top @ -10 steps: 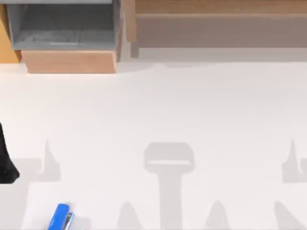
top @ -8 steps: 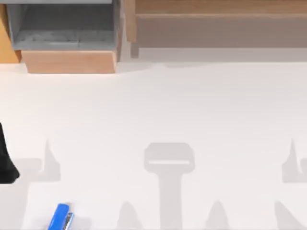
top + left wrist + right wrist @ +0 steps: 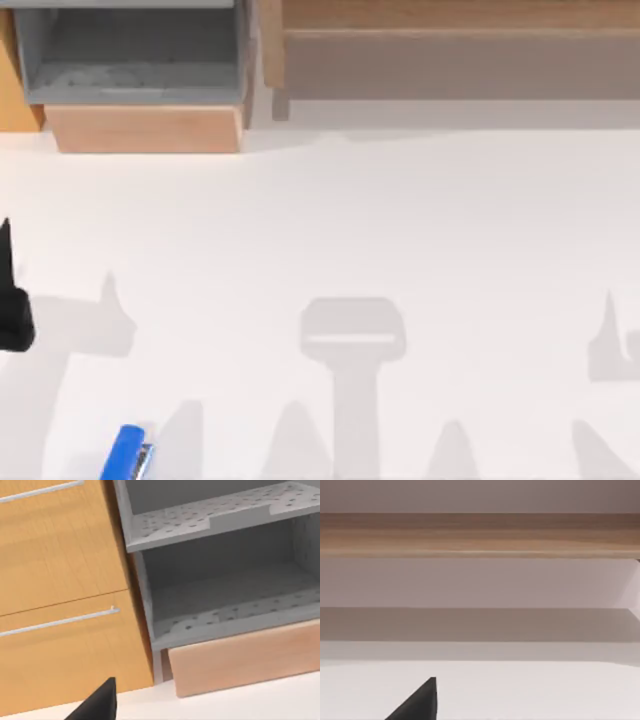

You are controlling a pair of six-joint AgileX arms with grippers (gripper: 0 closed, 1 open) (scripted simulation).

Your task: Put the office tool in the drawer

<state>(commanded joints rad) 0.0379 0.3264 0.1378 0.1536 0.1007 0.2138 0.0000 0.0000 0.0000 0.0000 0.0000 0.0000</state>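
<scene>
Reaching the small bright blue stapler [image 3: 126,452] at the bench's near-left edge, the left gripper [image 3: 10,300], finger state unclear, should descend squarely.

The stapler [image 3: 126,455] (lower end) and left gripper [image 3: 12,300] run off frame.

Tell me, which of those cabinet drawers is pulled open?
None that I can see: the grey unit with the light tan wooden base, by the table's far left, is an open-fronted shelf; the orange-fronted drawers with silver handles beside it are shut.
</scene>
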